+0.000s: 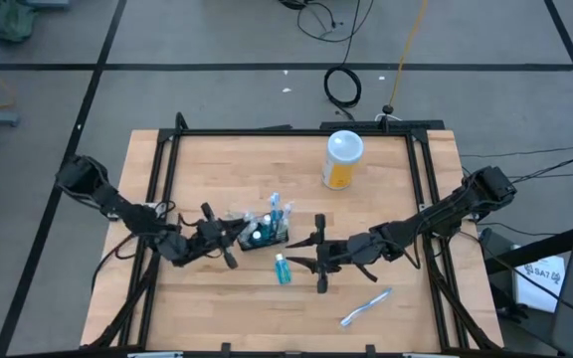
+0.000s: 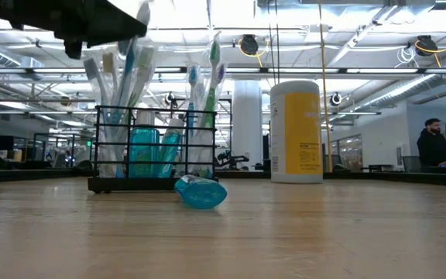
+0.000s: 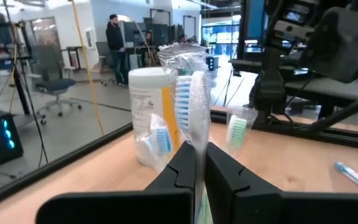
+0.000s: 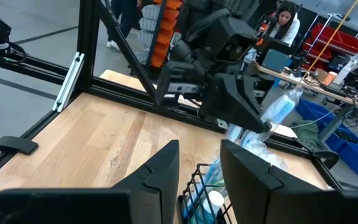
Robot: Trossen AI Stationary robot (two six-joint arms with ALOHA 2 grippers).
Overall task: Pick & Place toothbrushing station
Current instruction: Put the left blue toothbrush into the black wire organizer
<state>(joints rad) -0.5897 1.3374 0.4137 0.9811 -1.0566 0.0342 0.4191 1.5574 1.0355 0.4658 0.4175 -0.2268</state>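
A black wire-mesh basket (image 1: 268,232) stands mid-table with several blue-and-white toothbrushes (image 2: 134,70) upright in it and teal tubes (image 2: 144,151) inside. One teal tube (image 1: 283,268) lies on the table beside the basket. My left gripper (image 1: 236,236) is at the basket's left side, shut on a wrapped toothbrush (image 3: 190,106). My right gripper (image 1: 318,255) hovers to the basket's right, open, with nothing between its fingers (image 4: 166,168). Another toothbrush (image 1: 366,306) lies flat near the front right. My left gripper pinches the wrapped toothbrush's handle (image 3: 199,163) between its two fingers, coming level from the table's left. The bristle head (image 4: 279,107) sticks out past the fingertips, tilted upward. The brush stands with its lower end in the basket's (image 4: 209,186) left end.
A white-and-yellow canister (image 1: 342,159) stands at the far side of the table, right of centre. A black frame (image 1: 286,132) rims the tabletop. Bare wood lies at the near left and far left. A person (image 2: 433,143) stands in the room beyond.
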